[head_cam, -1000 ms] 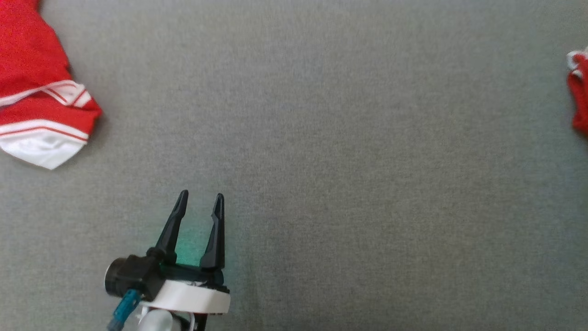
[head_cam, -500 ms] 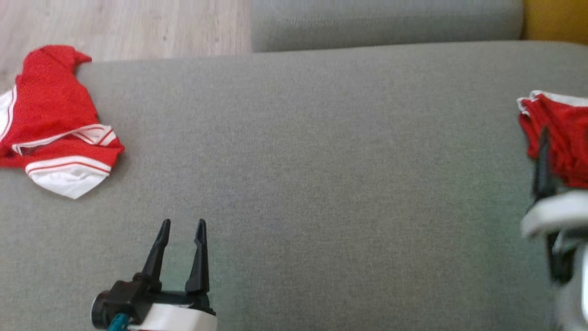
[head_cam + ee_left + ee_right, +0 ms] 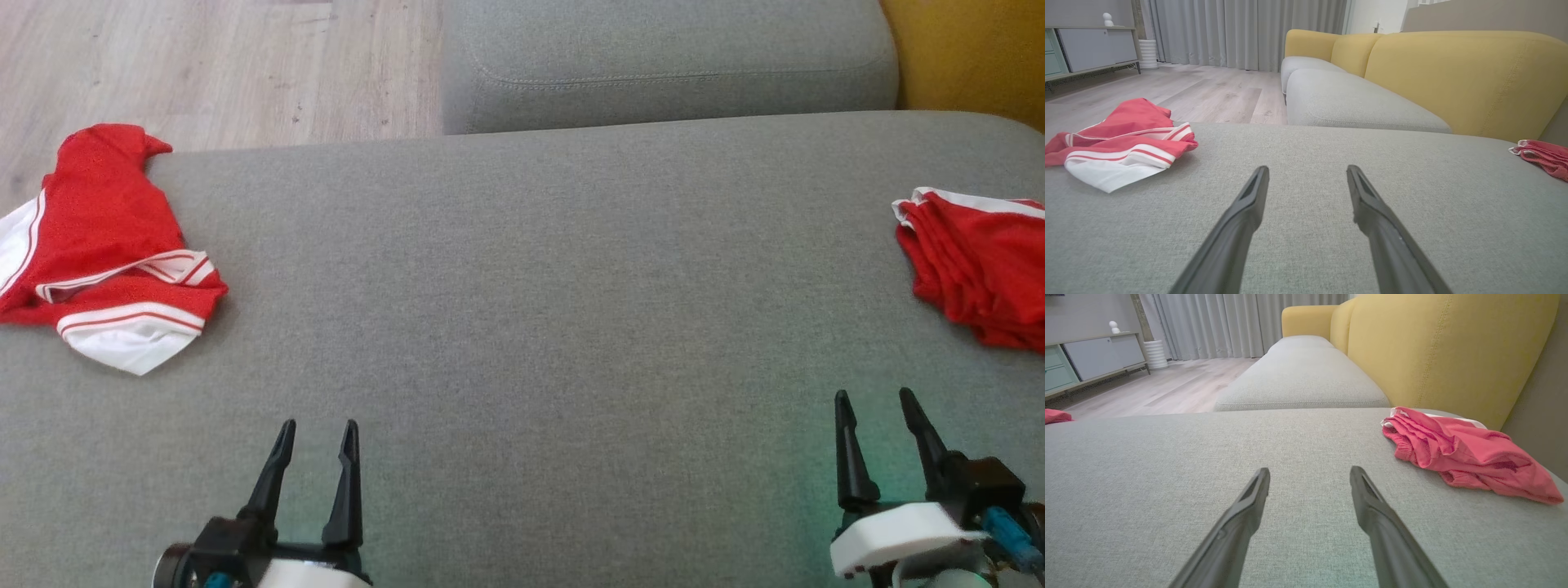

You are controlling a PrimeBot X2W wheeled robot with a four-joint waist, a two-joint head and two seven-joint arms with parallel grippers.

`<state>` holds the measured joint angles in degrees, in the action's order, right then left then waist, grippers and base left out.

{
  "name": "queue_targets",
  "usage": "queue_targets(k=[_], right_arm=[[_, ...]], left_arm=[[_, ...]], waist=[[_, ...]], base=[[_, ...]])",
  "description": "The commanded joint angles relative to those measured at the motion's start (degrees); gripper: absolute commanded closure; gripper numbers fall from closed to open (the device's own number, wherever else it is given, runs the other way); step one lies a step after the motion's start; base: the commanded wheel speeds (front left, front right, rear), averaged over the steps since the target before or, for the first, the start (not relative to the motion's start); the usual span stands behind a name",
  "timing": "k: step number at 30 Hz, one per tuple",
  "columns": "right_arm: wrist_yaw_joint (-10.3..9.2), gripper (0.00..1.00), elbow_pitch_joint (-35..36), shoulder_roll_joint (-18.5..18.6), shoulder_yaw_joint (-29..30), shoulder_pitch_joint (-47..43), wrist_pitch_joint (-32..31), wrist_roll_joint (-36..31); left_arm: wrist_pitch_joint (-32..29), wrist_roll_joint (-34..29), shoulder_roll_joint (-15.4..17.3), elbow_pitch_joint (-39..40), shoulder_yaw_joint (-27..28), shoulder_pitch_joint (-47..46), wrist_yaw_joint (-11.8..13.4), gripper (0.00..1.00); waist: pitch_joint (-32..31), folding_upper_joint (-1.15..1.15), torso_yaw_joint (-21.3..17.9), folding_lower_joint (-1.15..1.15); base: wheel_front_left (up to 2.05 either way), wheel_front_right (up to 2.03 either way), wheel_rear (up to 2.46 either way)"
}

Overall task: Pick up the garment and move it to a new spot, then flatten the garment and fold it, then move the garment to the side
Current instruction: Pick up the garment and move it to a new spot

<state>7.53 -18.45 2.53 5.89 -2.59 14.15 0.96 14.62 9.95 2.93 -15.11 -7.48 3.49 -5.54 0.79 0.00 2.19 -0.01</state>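
Note:
A crumpled red garment (image 3: 106,245) with white trim lies at the far left of the grey sofa seat (image 3: 522,286), by its edge; the left wrist view has this garment (image 3: 1122,147) ahead and to the left. A second red garment (image 3: 980,269), folded in layers, lies at the far right, and the right wrist view shows it (image 3: 1461,453) just right of my fingers. My left gripper (image 3: 318,426) (image 3: 1307,169) hangs open over bare cushion at the lower left. My right gripper (image 3: 873,394) (image 3: 1310,469) stands open at the lower right. Neither touches cloth.
A second grey seat cushion (image 3: 669,65) adjoins the far side, with a yellow backrest (image 3: 1445,347) along the right. Wood floor (image 3: 204,65) lies beyond the seat's far left edge. A low cabinet (image 3: 1090,49) and grey curtains (image 3: 1241,32) stand across the room.
The head camera has tilted up, bringing the floor, far cushion and both garments further into the picture. My right gripper has come into view at the lower right. Both grippers stay open.

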Motion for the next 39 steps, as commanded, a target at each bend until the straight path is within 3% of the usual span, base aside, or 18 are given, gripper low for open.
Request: queue_targets(k=[1,7,10,20,24,32,39], right_arm=[[-0.04,0.0,1.4,0.4,-1.5,1.6,0.7,0.0],[-0.04,0.0,0.8,0.4,-2.1,2.1,0.8,0.6],[-0.04,0.0,1.4,0.4,-2.6,1.4,0.8,1.1],[-0.04,0.0,1.5,0.4,-6.1,1.5,0.8,1.0],[-0.04,0.0,0.7,0.4,-9.4,3.6,0.8,1.0],[-0.04,0.0,-0.1,0.3,-11.6,7.2,0.8,-0.3],[-0.04,0.0,1.8,3.5,-10.6,12.2,0.3,-2.7]], left_arm=[[0.4,-0.4,-0.1,1.3,2.1,-1.3,0.2,0.0],[0.4,-0.5,-0.1,0.8,2.1,-1.6,0.1,0.0],[0.4,-0.1,-0.1,1.3,2.1,-2.0,0.1,0.0],[0.4,-0.1,-0.1,1.5,2.4,0.1,0.6,0.0],[0.4,0.3,-0.1,2.0,4.2,1.9,0.6,0.0],[0.4,3.0,0.0,4.3,6.3,-0.6,0.2,0.0],[-1.2,7.3,3.1,-0.4,8.3,-18.1,-1.3,0.0]], waist=[[0.0,0.0,0.0,0.01],[-0.1,0.0,0.9,0.01],[-0.4,0.0,3.4,0.01],[-0.8,0.0,17.4,0.01],[-0.4,0.0,21.0,0.01],[4.4,0.0,21.1,0.01],[16.2,0.0,18.4,0.01]], base=[[0.0,0.0,0.0],[0.0,0.0,0.0],[0.0,0.0,0.0],[0.0,0.0,0.0],[0.0,0.0,0.0],[0.0,0.0,0.0],[0.0,0.0,0.0]])
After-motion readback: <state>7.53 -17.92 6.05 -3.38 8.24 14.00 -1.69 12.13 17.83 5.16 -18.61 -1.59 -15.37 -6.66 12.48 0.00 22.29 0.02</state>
